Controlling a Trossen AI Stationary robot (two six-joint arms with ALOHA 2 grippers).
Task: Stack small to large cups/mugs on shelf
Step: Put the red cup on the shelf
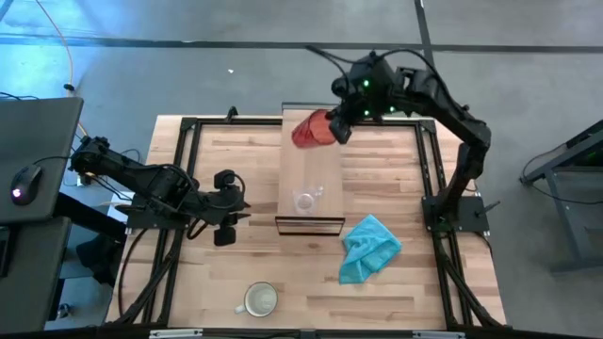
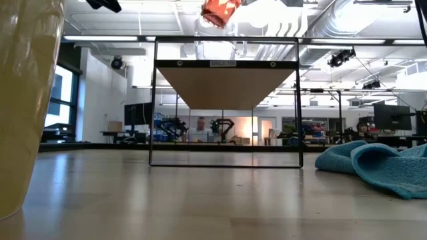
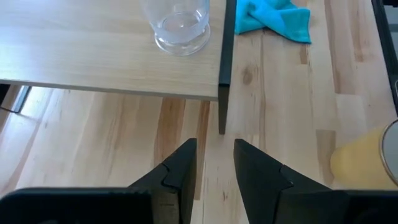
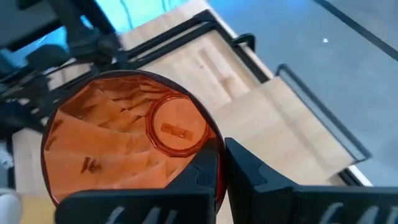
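Observation:
The red translucent cup hangs tilted in the air over the far end of the shelf, held by my right gripper; the low view shows the cup well above the board. The small clear glass stands upright on its base on the shelf's near part. On the table near its near edge, the cream-white mug stands upright. My left gripper waits open, left of the shelf's near end, touching nothing; its wrist view shows the glass beyond it. My right gripper holds the red cup by the rim of its open mouth, one finger inside the cup and the other outside the wall. The cup is lifted clear and tilted, its mouth turned toward the gripper and its base pointing away.
A teal cloth lies crumpled on the table right of the shelf's near end. The shelf stands raised on a thin dark frame. A black rail frame borders the tabletop. Bare wood lies between the shelf and the mug.

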